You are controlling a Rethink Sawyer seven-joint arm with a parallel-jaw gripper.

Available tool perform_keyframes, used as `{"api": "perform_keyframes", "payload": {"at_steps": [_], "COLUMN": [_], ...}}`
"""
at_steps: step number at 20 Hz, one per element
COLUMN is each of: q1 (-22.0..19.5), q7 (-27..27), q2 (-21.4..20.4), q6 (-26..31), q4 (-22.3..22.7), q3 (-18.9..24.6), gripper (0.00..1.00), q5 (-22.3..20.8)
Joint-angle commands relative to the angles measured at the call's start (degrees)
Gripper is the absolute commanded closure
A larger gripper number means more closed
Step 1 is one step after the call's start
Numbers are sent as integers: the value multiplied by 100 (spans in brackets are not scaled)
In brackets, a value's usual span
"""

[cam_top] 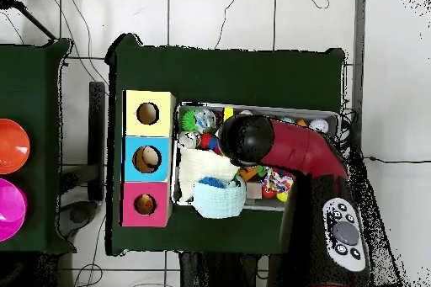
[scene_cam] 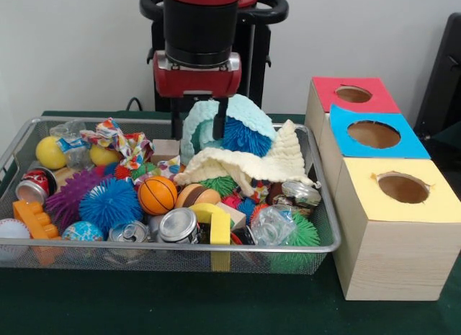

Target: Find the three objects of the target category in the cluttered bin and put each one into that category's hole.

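Currently gripper [scene_cam: 209, 126] hangs over the back of the wire bin [scene_cam: 328, 227], fingers closed on a light blue cloth [scene_cam: 248, 112] lifted partly clear of the clutter. Blue spiky ball [scene_cam: 245, 137] sits in its fold. Cream cloth [scene_cam: 252, 162] lies below. Three boxes with holes: red [scene_cam: 353, 95], blue [scene_cam: 374, 135], yellow [scene_cam: 403, 189].

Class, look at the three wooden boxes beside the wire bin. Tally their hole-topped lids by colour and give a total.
Red-topped box: 1
Blue-topped box: 1
Yellow-topped box: 1
Total: 3 boxes, each with one round hole.
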Motion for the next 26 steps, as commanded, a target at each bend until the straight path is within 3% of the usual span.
{"api": "perform_keyframes", "payload": {"at_steps": [1,14,26], "q1": [51,-144,292], "q7": [1093,998,1412], "q2": [-63,378,538], "q6": [-470,-1496,-1353], "q4": [651,825,472], "q3": [215,568,266], "gripper": [0,0,0], "q5": [121,244,552]}}
